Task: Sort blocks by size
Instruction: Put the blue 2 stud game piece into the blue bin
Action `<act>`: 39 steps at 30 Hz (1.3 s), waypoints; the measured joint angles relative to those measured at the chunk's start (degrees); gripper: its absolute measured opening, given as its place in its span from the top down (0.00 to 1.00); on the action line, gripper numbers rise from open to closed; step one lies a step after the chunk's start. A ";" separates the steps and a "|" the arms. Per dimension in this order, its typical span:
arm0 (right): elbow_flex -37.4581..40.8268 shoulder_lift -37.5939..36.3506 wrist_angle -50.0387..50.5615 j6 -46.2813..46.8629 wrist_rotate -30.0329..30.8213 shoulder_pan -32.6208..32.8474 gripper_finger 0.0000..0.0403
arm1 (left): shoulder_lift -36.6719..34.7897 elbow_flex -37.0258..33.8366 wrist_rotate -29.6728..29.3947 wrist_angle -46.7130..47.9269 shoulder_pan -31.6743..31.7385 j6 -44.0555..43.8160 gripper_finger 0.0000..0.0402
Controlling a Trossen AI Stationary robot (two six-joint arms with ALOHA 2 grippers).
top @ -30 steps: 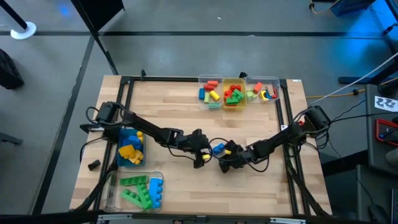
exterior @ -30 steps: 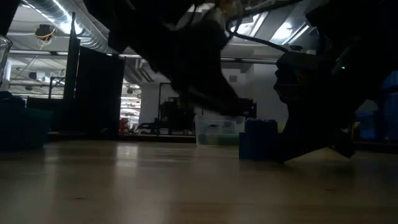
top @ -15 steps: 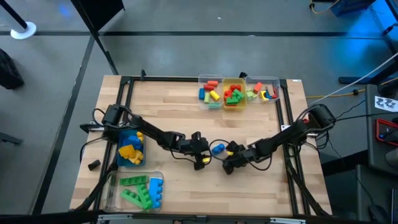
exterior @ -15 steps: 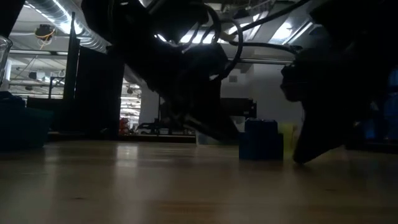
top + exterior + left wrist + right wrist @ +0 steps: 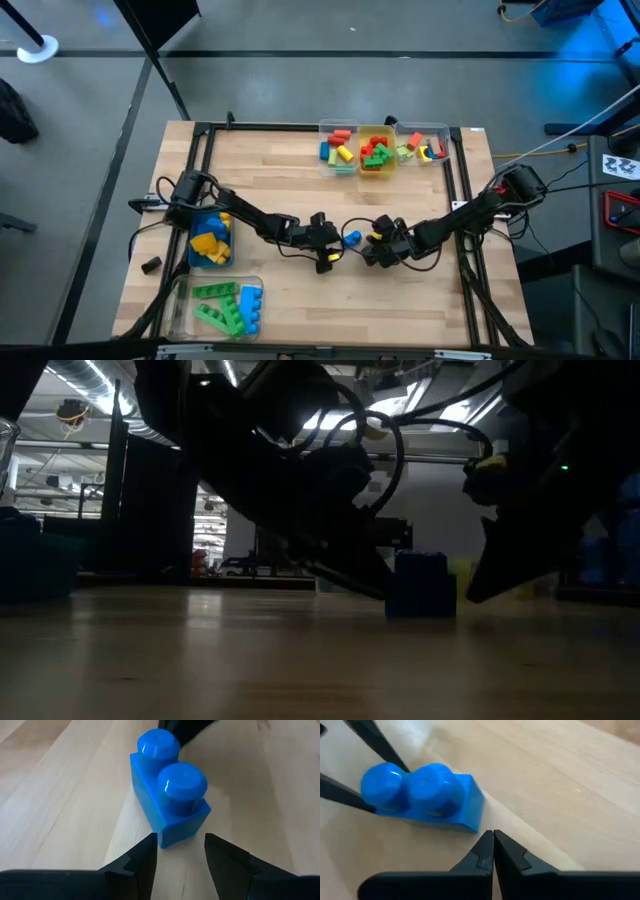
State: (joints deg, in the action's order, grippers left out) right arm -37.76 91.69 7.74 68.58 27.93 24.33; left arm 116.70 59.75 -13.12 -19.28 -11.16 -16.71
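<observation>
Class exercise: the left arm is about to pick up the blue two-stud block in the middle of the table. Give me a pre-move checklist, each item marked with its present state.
1. Left gripper open: ok.
2. Blue block lined up ahead of the left fingers: ok.
3. Block upright, studs up, on the table: ok.
4. Right gripper shut and beside the block, not holding it: ok.
5. Right gripper far enough away for the left to close safely: cannot tell.
6. Block already between the left fingers: not ok, only its near end reaches the gap.
</observation>
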 joint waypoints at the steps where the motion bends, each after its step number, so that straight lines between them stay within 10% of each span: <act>1: -0.04 0.49 -1.07 0.01 0.16 -0.21 0.97 | 0.23 0.00 0.01 -0.60 0.00 -0.01 0.61; 39: -0.20 5.41 -11.34 0.35 -3.20 -1.48 0.97 | 0.62 0.02 -1.96 -2.86 -1.97 -1.52 0.61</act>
State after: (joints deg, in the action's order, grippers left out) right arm -37.95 97.10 -3.60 68.93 24.73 22.85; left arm 117.32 59.77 -15.09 -22.14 -13.13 -18.23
